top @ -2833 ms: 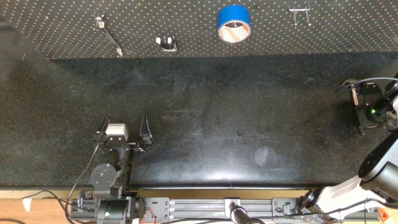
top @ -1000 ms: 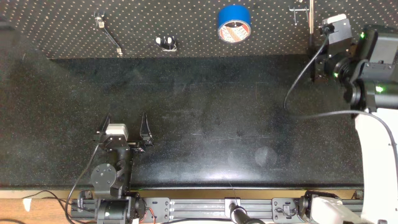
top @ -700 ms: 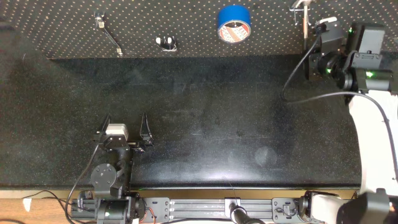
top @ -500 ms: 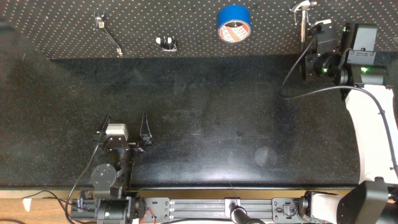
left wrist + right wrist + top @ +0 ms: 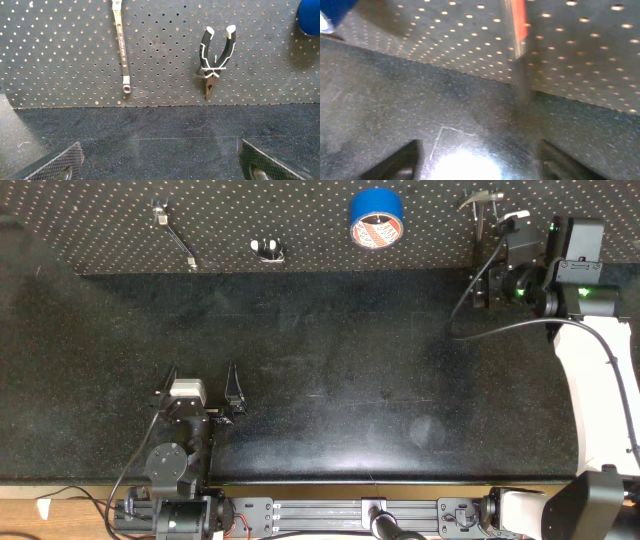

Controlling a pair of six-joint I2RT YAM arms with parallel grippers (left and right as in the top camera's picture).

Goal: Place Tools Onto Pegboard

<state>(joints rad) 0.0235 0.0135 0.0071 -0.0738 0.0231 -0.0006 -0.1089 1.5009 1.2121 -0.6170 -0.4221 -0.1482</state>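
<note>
On the pegboard hang a silver wrench, black-and-white pliers and a blue tape roll. A thin metal tool hangs on a hook at the board's right end; in the right wrist view it shows a red part and a grey shaft. My right gripper is just below it, open and holding nothing. My left gripper rests open low on the table, facing the wrench and pliers.
The black tabletop runs from the pegboard's foot to the front edge. A black cable droops from the right wrist. The blue tape roll's edge shows in the left wrist view.
The right arm swung from the table's right edge up to the pegboard with the thin tool, which now hangs on the hook. The gripper has shifted slightly left. The left arm stayed still.
</note>
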